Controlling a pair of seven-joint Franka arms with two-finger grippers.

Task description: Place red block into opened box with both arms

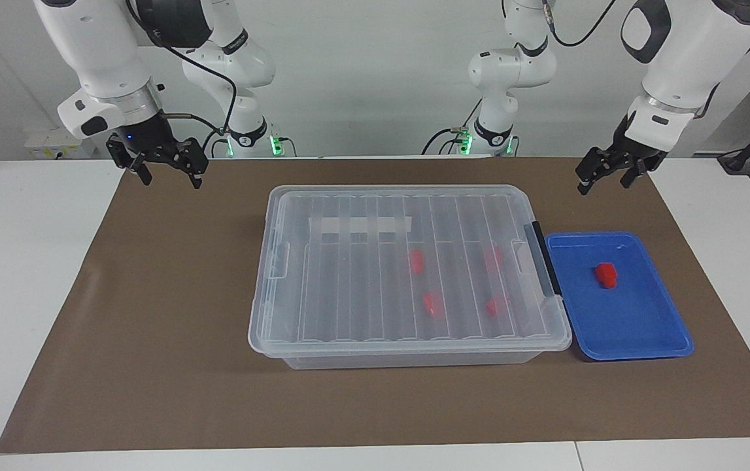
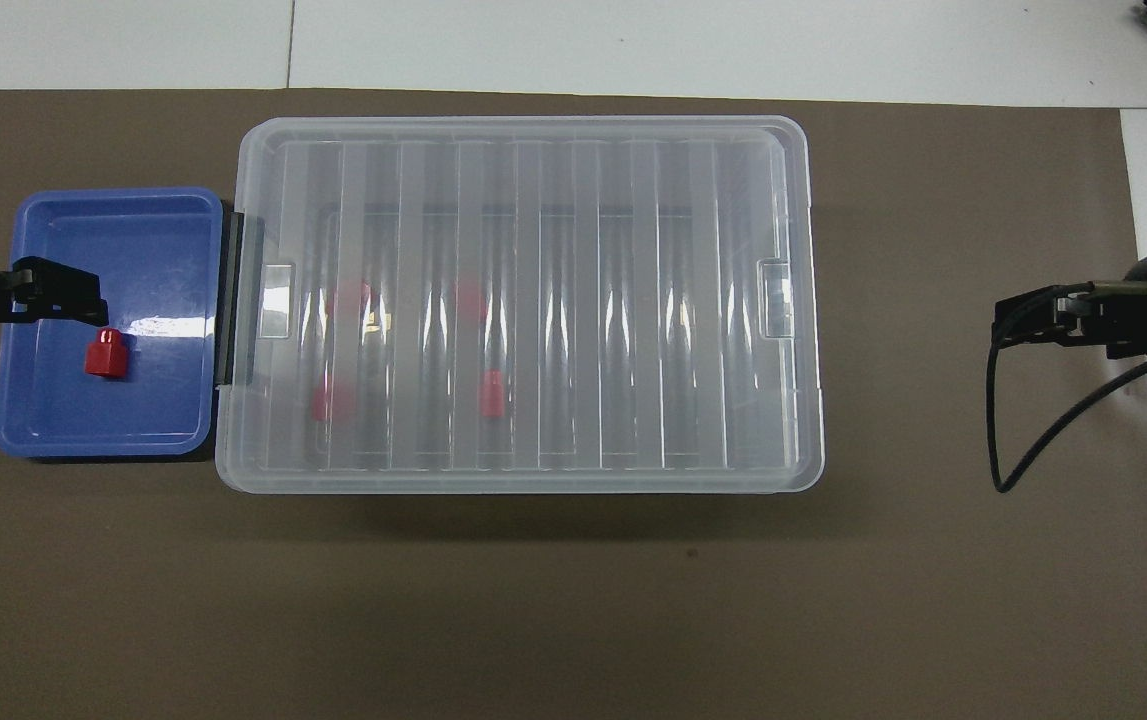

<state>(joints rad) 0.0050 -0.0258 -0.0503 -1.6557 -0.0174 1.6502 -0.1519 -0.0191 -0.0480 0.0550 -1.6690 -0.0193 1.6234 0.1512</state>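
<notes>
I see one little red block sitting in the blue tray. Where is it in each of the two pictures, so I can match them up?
Facing view: the red block lies right of centre, in the blue tray.
Overhead view: the same block is at the left edge, in the tray.
Shared landmark: the clear box's black handle, which faces the tray in both.

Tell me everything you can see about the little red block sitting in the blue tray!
The small bright red plastic block looks chunky, with a narrower stub on one end, like a little bottle. It rests alone on the floor of the shallow blue plastic tray, away from the walls. The tray sits beside the handle end of the big clear lidded box, toward the left arm's end. No gripper touches the block.
</notes>
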